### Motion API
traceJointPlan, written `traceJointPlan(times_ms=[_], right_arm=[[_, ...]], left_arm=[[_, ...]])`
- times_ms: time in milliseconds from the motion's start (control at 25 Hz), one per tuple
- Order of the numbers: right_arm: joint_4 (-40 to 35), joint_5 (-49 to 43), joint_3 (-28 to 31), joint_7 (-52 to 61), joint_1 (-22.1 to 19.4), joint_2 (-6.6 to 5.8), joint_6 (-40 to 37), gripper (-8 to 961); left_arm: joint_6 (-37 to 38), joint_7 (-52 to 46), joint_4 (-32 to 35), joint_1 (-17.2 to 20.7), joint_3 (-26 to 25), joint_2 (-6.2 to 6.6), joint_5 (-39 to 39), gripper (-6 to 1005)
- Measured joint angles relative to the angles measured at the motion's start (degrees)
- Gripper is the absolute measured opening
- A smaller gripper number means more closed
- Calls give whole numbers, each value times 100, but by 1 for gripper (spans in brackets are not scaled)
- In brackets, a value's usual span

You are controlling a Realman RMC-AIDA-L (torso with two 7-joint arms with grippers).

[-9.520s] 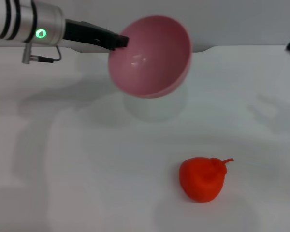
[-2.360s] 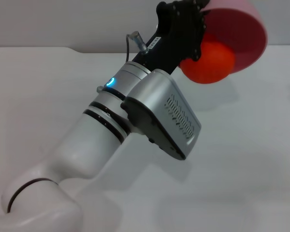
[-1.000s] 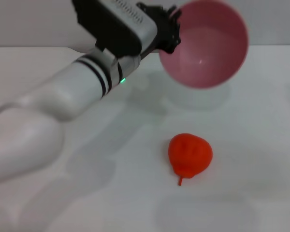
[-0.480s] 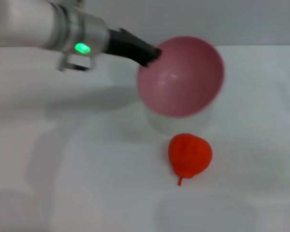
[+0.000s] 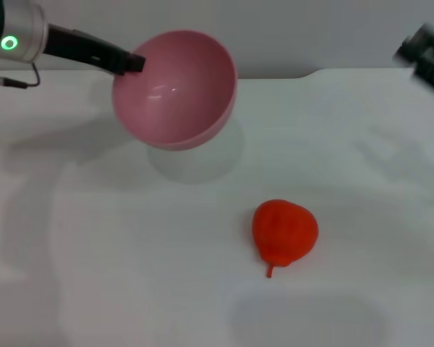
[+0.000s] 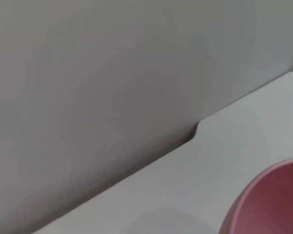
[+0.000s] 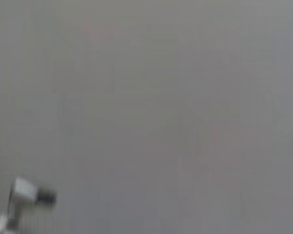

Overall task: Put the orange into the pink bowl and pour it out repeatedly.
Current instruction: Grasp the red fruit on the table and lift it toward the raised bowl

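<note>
The orange (image 5: 284,230) lies on the white table (image 5: 362,217), right of centre, with its stem toward the front edge. My left gripper (image 5: 130,63) is shut on the left rim of the pink bowl (image 5: 175,88) and holds it tilted above the table at the back left, its empty opening facing me. A piece of the bowl's rim also shows in the left wrist view (image 6: 271,202). My right gripper (image 5: 427,54) shows only as a dark blurred shape at the far right edge, apart from the orange.
The table's back edge meets a grey wall (image 5: 311,29), with a small step in the edge (image 5: 311,72) to the right of the bowl. The right wrist view shows only grey wall and a small metal fitting (image 7: 27,192).
My left arm has carried the bowl leftward, away from above the orange. The orange has stayed put. The right gripper has come into view at the far right.
</note>
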Motion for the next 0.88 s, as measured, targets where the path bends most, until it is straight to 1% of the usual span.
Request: traceJointPlan(times_ms=[160, 320, 400, 520, 560, 640, 680, 720, 880], right_arm=[[-460, -1578, 181, 614, 111, 44, 313, 567], [-792, -3015, 168, 1365, 461, 125, 430, 567], [-902, -3762, 151, 1737, 685, 225, 514, 567], [-1056, -4954, 138, 2268, 1017, 462, 710, 567], [-1106, -5383, 129, 2453, 1147, 562, 791, 567], [-1138, -5962, 116, 2677, 1333, 684, 917, 567], [-1129, -6188, 83, 2773, 1425, 728, 969, 567], [-1093, -6303, 6, 2836, 1506, 748, 1019, 567], [-1003, -6369, -328, 3009, 1668, 752, 1144, 566]], left_arm=[[-1, -1, -10, 42, -3, 8, 1, 44], [0, -1, -43, 110, 52, 2, 3, 45], [-9, 1, -62, 122, 58, -18, 6, 45], [-45, 9, -76, 160, 58, -46, 6, 45], [-61, 9, -78, 174, 59, -52, 5, 45], [-72, 6, -82, 192, 58, -60, 6, 45], [-74, 3, -83, 202, 57, -62, 5, 45], [-74, 2, -84, 213, 57, -64, 5, 45], [-74, 1, -92, 253, 54, -75, 6, 45]])
